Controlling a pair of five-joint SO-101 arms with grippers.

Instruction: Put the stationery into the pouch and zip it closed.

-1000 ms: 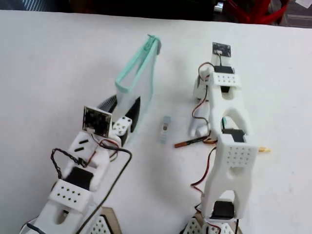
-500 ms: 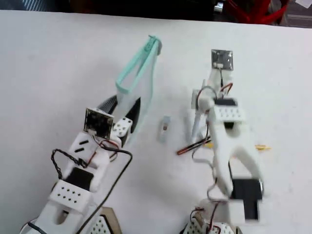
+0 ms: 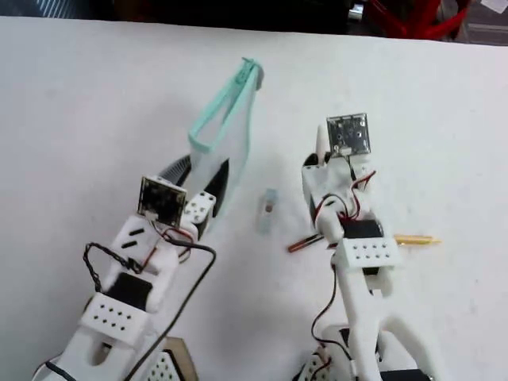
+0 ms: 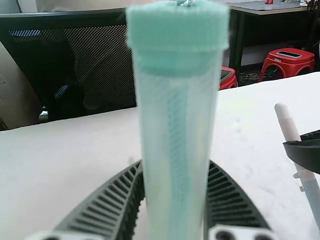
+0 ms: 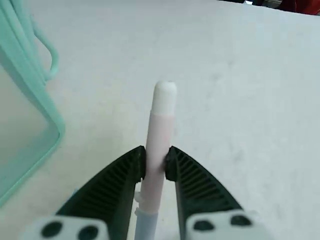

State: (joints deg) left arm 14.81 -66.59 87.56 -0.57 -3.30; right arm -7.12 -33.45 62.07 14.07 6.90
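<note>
A mint-green mesh pouch (image 3: 225,119) stands up on edge, and my left gripper (image 3: 208,184) is shut on its near end. In the left wrist view the pouch (image 4: 177,115) rises between the black jaws of the left gripper (image 4: 176,172). My right gripper (image 3: 317,171) is shut on a white-and-pink pen (image 3: 320,144), held off the table to the right of the pouch. The right wrist view shows the pen (image 5: 161,125) sticking out past the right gripper (image 5: 155,156), with the pouch (image 5: 25,115) off to one side. The same pen (image 4: 292,142) appears beside the pouch in the left wrist view.
On the white table (image 3: 95,95) lie a small pale-blue piece (image 3: 268,210) between the arms, a brown pencil (image 3: 305,242) beside the right arm, and a yellow pencil (image 3: 417,238) further right. A chair and red stools stand beyond the far edge.
The right arm drew back and rose, lifting the white-and-pink pen off the table; more of the yellow pencil now shows. The left arm and pouch have stayed still.
</note>
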